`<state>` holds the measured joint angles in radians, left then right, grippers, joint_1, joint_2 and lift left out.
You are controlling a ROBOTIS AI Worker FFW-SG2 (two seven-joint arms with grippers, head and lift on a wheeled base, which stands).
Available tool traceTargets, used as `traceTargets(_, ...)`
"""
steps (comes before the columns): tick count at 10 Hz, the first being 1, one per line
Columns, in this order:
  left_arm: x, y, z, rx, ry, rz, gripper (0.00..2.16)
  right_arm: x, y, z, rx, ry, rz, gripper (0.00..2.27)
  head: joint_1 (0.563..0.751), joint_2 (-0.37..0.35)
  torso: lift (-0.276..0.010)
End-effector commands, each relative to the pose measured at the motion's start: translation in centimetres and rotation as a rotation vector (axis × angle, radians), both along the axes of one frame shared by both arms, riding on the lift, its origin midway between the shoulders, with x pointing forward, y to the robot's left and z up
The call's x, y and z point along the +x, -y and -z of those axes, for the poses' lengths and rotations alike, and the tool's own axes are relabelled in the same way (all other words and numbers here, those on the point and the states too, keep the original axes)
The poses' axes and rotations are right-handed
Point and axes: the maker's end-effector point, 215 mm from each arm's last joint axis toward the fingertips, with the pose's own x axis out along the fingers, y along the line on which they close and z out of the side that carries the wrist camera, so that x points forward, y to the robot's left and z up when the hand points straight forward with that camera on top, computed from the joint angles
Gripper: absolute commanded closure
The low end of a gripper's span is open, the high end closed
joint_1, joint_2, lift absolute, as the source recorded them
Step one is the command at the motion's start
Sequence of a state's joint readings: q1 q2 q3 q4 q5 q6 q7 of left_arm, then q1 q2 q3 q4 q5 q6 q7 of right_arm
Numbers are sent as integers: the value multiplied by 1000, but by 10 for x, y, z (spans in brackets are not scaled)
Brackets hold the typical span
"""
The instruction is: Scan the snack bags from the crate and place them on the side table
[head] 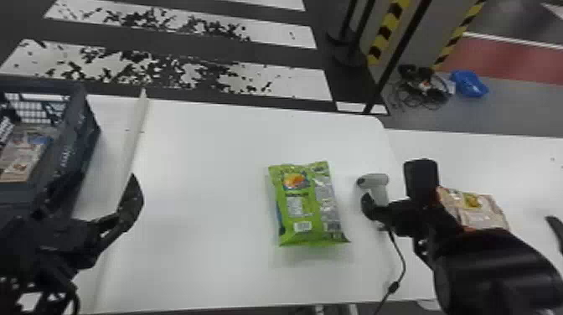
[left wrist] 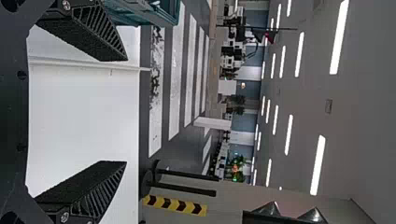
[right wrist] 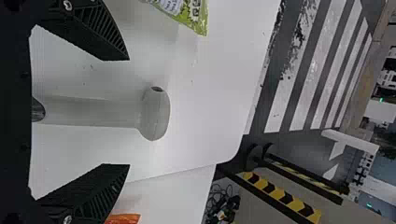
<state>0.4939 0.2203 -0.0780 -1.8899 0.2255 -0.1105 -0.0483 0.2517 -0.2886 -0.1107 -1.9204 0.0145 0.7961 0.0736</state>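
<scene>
A green snack bag [head: 308, 205] lies flat on the white table. To its right stands the grey scanner [head: 379, 188], with my right gripper [head: 393, 188] around it. In the right wrist view the scanner [right wrist: 154, 114] is between the spread fingers of my right gripper [right wrist: 129, 112], touching neither. My left gripper [head: 94, 192] is at the table's left, beside the dark crate [head: 77, 138], which holds snack bags [head: 25, 155]. In the left wrist view my left gripper [left wrist: 126, 111] stands open, nothing between its fingers. Another snack bag [head: 481, 209] lies on the side table, partly behind my right arm.
A raised white strip [head: 136, 130] runs along the table between crate and green bag. The scanner's cable [head: 400, 259] trails to the front edge. The side table [head: 532, 167] adjoins on the right; a dark object [head: 556, 226] shows at its right.
</scene>
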Motion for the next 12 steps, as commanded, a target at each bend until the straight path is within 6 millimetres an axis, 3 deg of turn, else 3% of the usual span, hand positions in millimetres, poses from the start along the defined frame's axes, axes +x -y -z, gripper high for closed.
traceTargets(1,0,-1,1,1,-1,0,87,-1,5,16,30,-55,9,76,695,-216,-81)
traceTargets(4,0,-1,1,3,-2,0,87,5,19,42,38,-142,23,194,695,-226,-81)
traceTargets(6,0,-1,1,4,-2,1,87,11,18,54,59,-177,-5,869,695,-233,-81)
traceTargets(8,1,-1,1,4,-1,2,87,16,18,53,54,-173,-3,2020,695,-231,-81)
traceTargets(10,1,-1,0,4,1,2,87,19,20,51,42,-166,0,2223,695,-232,-81)
traceTargets(12,1,-1,0,3,2,2,87,19,20,45,40,-155,0,2250,695,-234,-81)
